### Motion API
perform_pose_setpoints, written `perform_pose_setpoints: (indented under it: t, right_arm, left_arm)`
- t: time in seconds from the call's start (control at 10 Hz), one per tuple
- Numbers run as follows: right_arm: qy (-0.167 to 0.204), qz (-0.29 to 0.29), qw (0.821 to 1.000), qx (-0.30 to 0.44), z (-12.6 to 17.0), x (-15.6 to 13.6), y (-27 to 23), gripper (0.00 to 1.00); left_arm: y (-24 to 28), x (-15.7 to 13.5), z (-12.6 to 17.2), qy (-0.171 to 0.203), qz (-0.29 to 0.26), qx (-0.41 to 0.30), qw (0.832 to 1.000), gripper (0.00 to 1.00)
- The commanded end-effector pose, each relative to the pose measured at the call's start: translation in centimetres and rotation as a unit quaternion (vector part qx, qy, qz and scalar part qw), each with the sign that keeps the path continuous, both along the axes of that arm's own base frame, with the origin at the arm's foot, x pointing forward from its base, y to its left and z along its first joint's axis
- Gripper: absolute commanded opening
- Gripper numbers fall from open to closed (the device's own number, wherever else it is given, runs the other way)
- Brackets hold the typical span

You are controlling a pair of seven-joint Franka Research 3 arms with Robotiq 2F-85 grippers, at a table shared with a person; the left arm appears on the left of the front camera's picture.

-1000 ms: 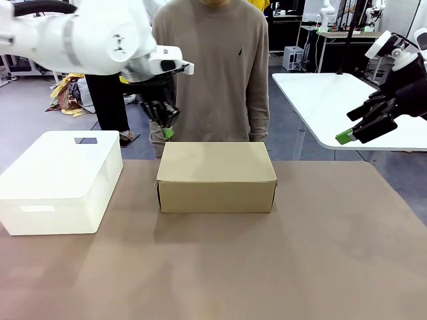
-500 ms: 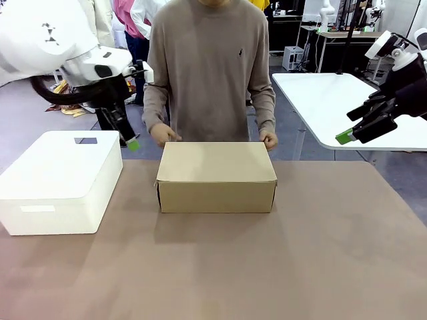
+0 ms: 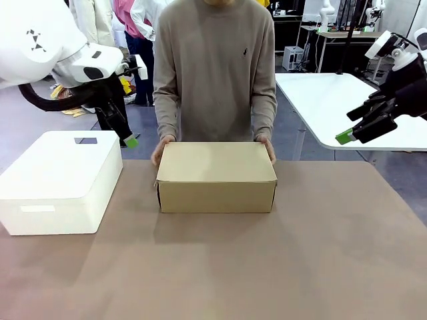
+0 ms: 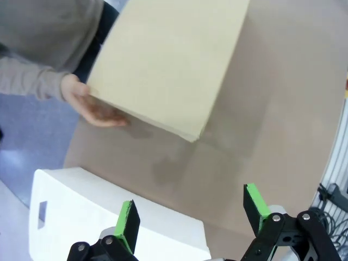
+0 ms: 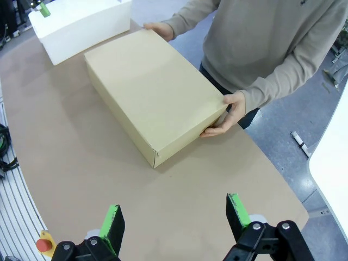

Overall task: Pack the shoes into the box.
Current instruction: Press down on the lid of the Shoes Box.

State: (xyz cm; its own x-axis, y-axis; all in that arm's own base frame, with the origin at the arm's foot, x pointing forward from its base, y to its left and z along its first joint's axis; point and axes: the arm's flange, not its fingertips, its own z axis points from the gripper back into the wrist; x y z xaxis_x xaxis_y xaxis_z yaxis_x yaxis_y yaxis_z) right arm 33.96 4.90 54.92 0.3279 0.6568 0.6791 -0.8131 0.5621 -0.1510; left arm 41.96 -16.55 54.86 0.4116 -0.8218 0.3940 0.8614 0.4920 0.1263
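person's hands (image 3: 162, 148) now grip the box (image 3: 216, 177); left gripper (image 4: 190, 217) spread wide, right gripper (image 5: 175, 223) likewise.

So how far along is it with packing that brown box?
Looks nearly finished: the box sits shut on the table, lid down, so its contents are hidden. In hand: the person's hands grip both far corners of it. The left end effector hangs open above the white bin; the right end effector hovers open, off to the side. What is left, if anything, I cannot tell.
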Motion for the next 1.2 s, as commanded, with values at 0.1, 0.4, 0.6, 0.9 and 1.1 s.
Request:
perform_pose_setpoints:
  t: [0.1,0.4,0.6,0.9,1.1]
  right_arm:
    - [0.001,-0.013,1.0,0.0,-0.13,-0.04,0.17,1.0]
    - [0.001,-0.013,1.0,0.0,-0.13,-0.04,0.17,1.0]
    - [0.001,-0.013,1.0,0.0,-0.13,-0.04,0.17,1.0]
    - [0.001,-0.013,1.0,0.0,-0.13,-0.04,0.17,1.0]
    - [0.001,-0.013,1.0,0.0,-0.13,-0.04,0.17,1.0]
  left_arm:
    - [-1.3,-0.07,0.43,-0.019,0.018,-0.033,0.999,1.0]
    - [-1.1,0.68,0.31,-0.017,0.068,-0.08,0.994,1.0]
    - [-1.63,0.01,0.85,-0.021,0.028,-0.038,0.999,1.0]
    - [-1.63,0.01,0.85,-0.021,0.028,-0.038,0.999,1.0]
    - [-1.63,0.01,0.85,-0.021,0.028,-0.038,0.999,1.0]
